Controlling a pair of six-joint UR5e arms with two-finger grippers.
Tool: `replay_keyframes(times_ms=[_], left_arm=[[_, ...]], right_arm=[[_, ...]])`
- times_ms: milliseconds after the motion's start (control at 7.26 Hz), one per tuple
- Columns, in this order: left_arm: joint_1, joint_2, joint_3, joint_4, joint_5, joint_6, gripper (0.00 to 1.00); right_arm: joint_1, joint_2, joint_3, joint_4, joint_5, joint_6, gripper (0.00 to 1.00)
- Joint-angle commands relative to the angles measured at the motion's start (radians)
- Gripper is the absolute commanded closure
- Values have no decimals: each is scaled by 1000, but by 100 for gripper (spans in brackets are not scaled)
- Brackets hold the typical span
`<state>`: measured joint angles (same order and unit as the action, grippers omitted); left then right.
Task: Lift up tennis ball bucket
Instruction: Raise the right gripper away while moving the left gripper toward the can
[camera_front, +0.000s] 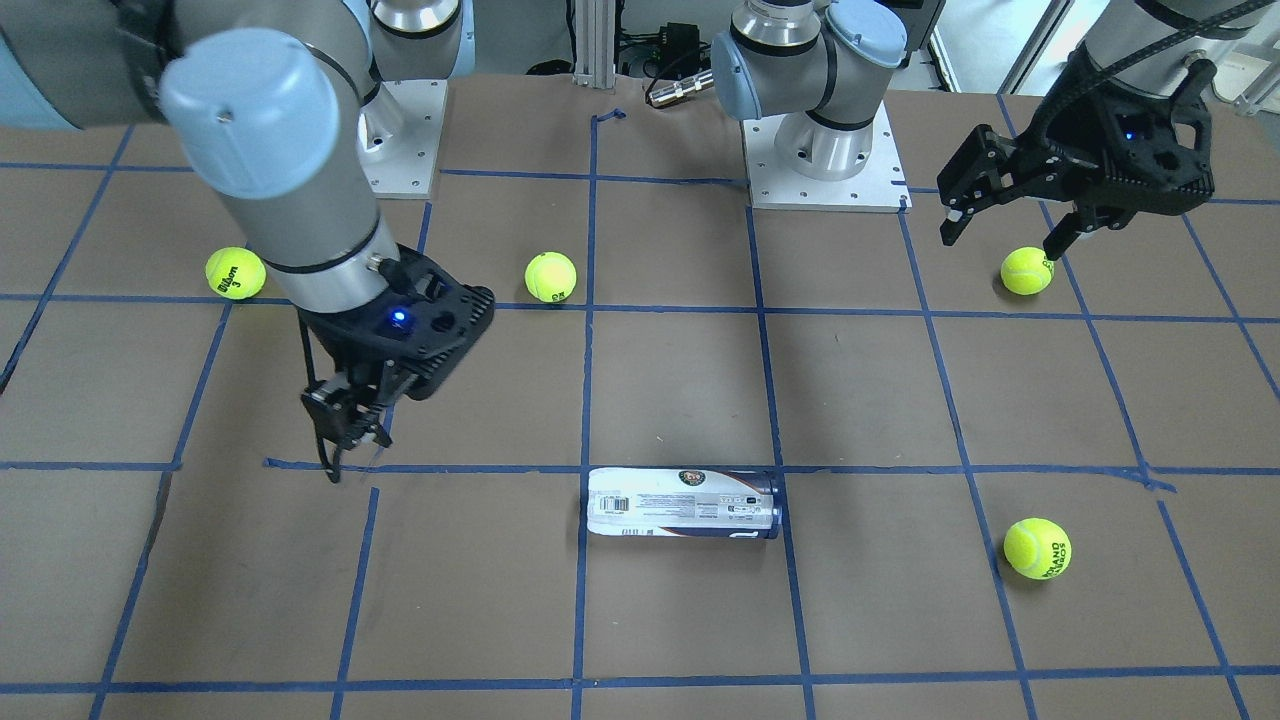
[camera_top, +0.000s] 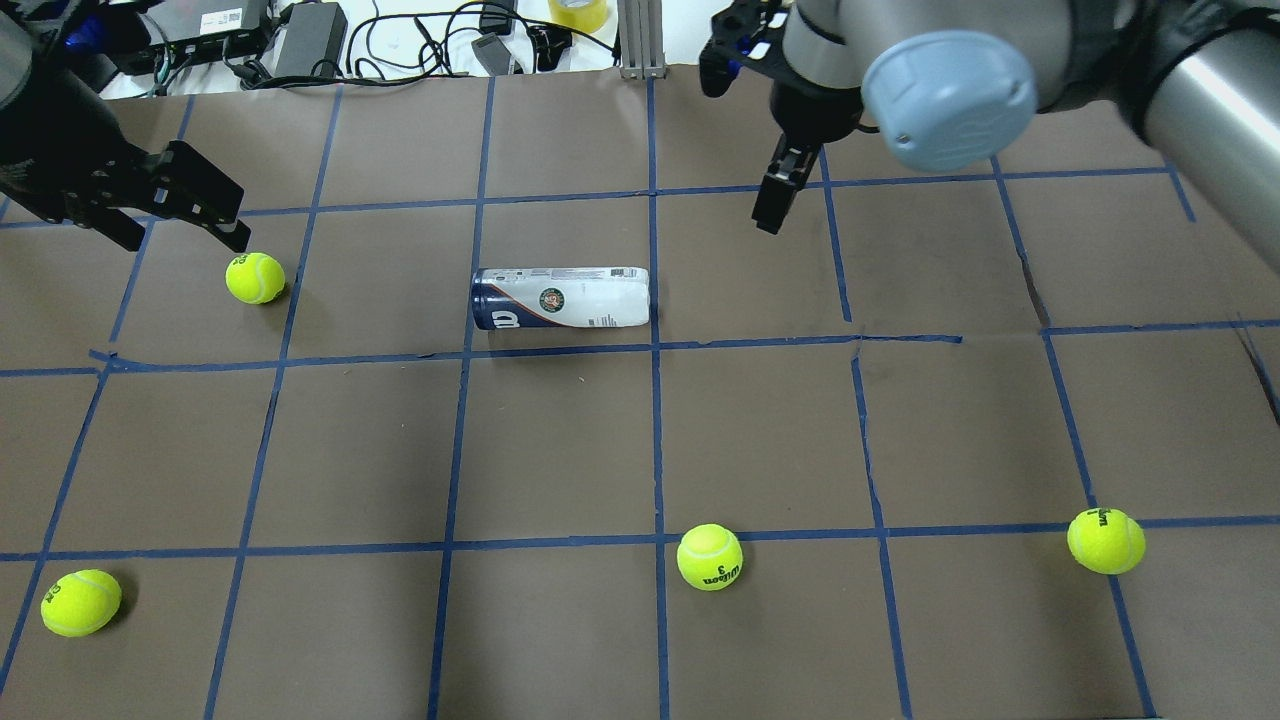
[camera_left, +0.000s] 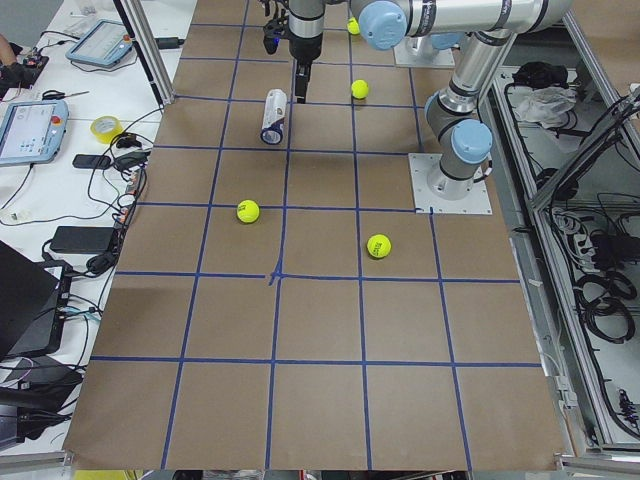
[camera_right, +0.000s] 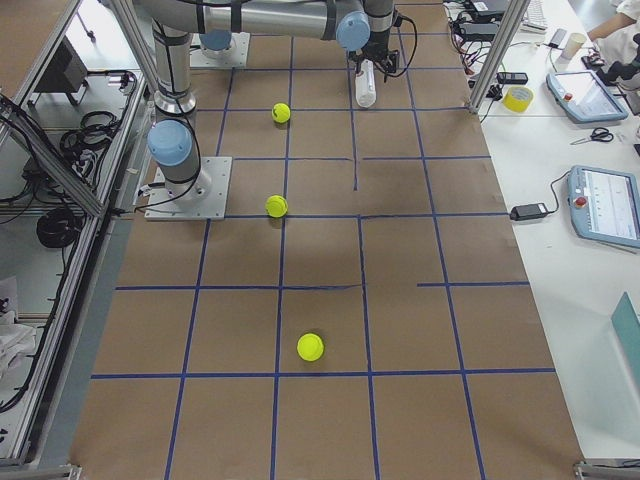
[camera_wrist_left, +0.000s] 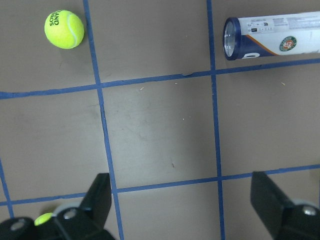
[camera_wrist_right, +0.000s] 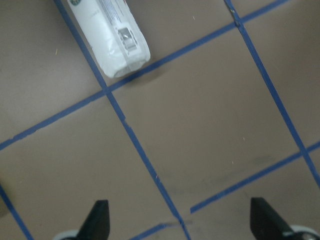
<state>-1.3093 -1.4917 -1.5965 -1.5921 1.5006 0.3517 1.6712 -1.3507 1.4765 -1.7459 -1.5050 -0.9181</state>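
On the counter (camera_top: 560, 450), the tennis ball bucket (camera_top: 560, 297) is found lying on its side, untouched, among the middle squares. Its long axis is laid across the robot's front, with the navy rim turned toward the robot's left and the white end toward its right. Neither arm is in contact with it.

The right gripper (camera_top: 778, 200) is hung above the counter, off the white end on the robot's right. Its fingers (camera_wrist_right: 97, 222) are seen spread wide in the right wrist view, with nothing between them. The left gripper (camera_front: 1000, 240) is held well apart from the navy end, near a tennis ball (camera_front: 1027, 270), its fingers likewise spread wide and empty.

The right gripper is judged to be the nearer of the two. From its wrist view the bucket is seen ahead and off to one side, running diagonally to the line between the fingers. A sideways shift and a turn of the wrist would be called for, it is judged, so that the tube can be spanned across its width rather than along its length.
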Motion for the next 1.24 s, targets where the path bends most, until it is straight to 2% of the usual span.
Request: replay_keyframes(times_ms=[0,138,413,551,688,1101], left_arm=[[5,-31,-43,52,-120,-2,0],[7,-51,-80,117,-204,1,0],[7,-113,-112,164,-221,-3,0],[7,-148,-128,187,-318,-3,0],[7,-185,-147,223,-376,-3,0],[7,-298,-177,352,-459,-3,0]], right_arm=[[-86,-111,2,123,-10,103,0],[-99,-126,2,123,-15,145,0],[-96,-160,1,155,-17,392,0],[-96,-160,2,155,-18,527,0],[-93,-160,1,155,-36,664,0],[-93,-174,2,158,-57,853,0]])
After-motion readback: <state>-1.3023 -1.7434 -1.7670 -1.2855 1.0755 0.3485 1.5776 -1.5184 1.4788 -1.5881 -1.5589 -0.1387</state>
